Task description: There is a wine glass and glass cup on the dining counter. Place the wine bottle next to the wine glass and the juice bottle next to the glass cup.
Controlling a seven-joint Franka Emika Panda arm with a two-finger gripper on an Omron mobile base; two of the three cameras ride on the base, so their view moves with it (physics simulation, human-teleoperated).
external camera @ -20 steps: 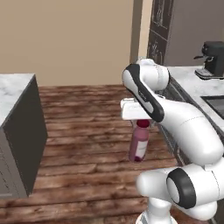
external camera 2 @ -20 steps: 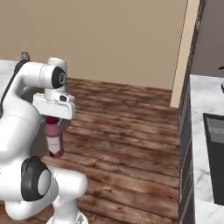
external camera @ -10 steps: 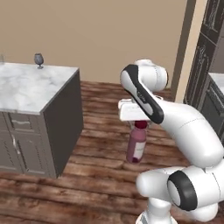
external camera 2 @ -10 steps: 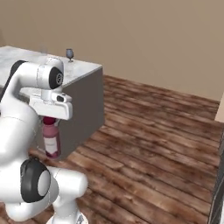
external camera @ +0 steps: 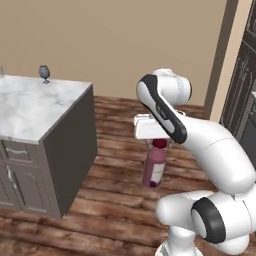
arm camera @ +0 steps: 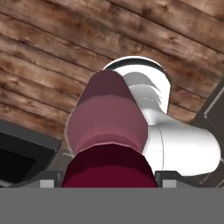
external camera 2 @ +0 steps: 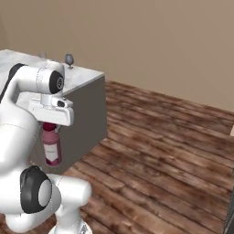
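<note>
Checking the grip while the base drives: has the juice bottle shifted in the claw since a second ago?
No. The juice bottle hangs capped-end up under the claw just as before; only the background swung, bringing the dining counter into view.

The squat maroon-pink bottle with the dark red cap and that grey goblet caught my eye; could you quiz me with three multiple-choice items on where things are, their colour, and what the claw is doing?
1. Where does the small smoky-grey stemmed wine glass stand?
A. On the wooden floor
B. On the white marble-topped dining counter
C. In the gripper

2. What colour is the cap of the squat maroon-pink juice bottle?
A. Dark red
B. Green
C. White

3. What is the gripper doing?
A. Hanging open over nothing
B. Pressing on the counter
C. Holding the juice bottle by its top, above the floor

Answers: 1 B, it stands near the counter's far edge. 2 A, the hand view shows the cap close up. 3 C, the bottle hangs upright under the hand.
</note>
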